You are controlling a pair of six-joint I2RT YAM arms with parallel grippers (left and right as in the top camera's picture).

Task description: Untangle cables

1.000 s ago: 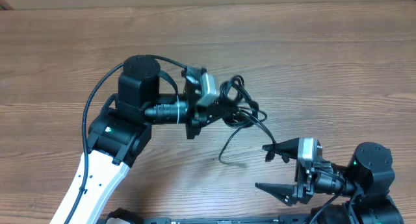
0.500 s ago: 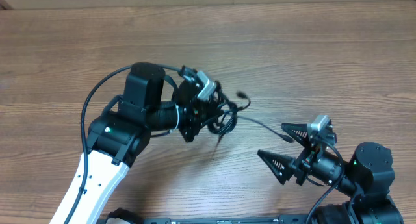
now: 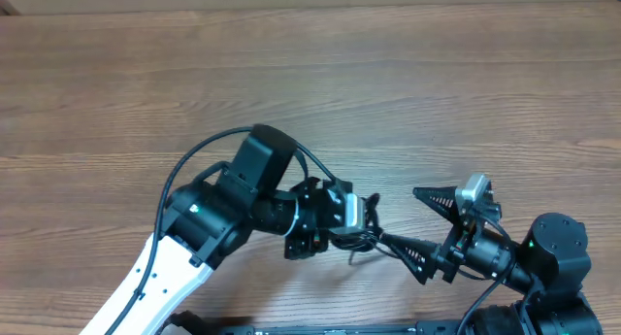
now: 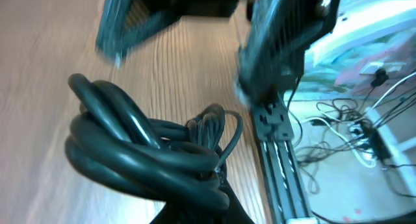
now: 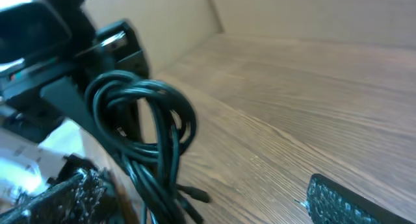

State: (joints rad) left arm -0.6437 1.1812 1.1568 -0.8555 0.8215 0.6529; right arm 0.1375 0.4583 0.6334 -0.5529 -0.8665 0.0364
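Observation:
The cables (image 3: 365, 234) are a small bundle of thin black cords, held well above the table near the front edge. My left gripper (image 3: 351, 226) is shut on them. In the left wrist view the looped cords (image 4: 136, 152) rise from the fingertips (image 4: 203, 214). My right gripper (image 3: 417, 224) is open wide and points left, its lower finger tip touching or nearly touching the bundle. In the right wrist view the loops (image 5: 146, 120) hang by the left finger, with small plug ends (image 5: 195, 195) low between the open fingers (image 5: 208, 201).
The wooden table (image 3: 408, 92) stretches back and to both sides. The left arm's thick black wire (image 3: 194, 160) arcs over its wrist. The right arm's base (image 3: 558, 257) stands at the front right corner.
My left arm has swung the bundle from mid-table toward the front and down, close to the right gripper. The right gripper has turned its open fingers toward the bundle.

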